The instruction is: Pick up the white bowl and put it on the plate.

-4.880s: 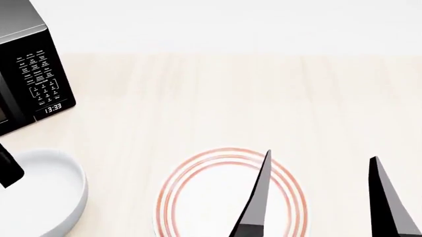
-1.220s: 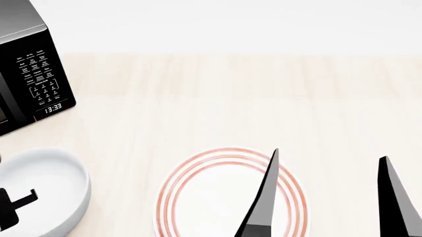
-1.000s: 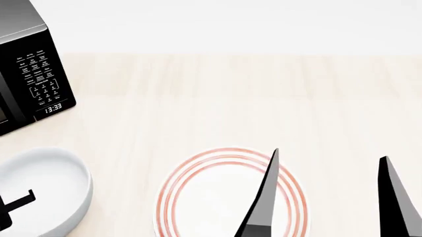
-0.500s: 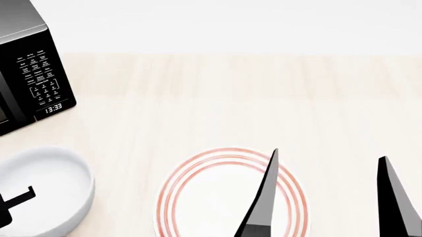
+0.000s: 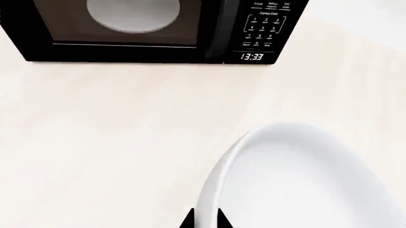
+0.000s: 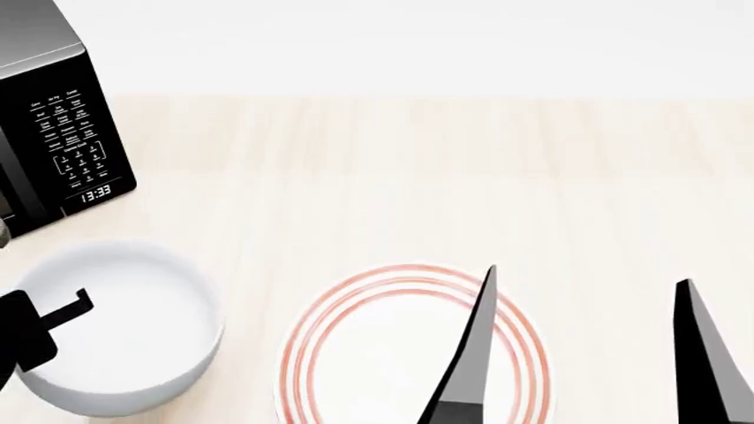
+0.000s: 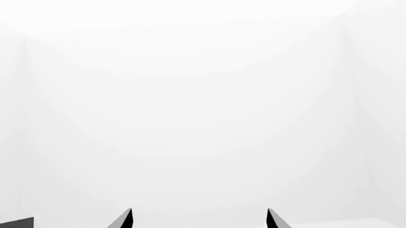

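Note:
The white bowl point(image 6: 130, 331) is at the head view's lower left, to the left of the red-ringed plate point(image 6: 309, 340) and apart from it. My left gripper point(image 6: 41, 322) is shut on the bowl's left rim. In the left wrist view the bowl point(image 5: 304, 180) has its rim pinched between that gripper's point(image 5: 205, 219) two black fingertips. My right gripper point(image 6: 585, 278) stands open over the plate's right side, nothing between its fingers. In the right wrist view the right gripper point(image 7: 199, 216) shows only its tips against blank white.
A black microwave point(image 6: 53, 124) stands at the far left of the light wooden table point(image 6: 412, 177), its clock reading 13:33; the left wrist view shows the microwave point(image 5: 146, 28) beyond the bowl. The plate's near edge is cut off by the head view's bottom.
The left gripper has taken hold of the bowl's rim. The bowl has moved right toward the plate and sits higher in the head view. The right gripper has stayed still.

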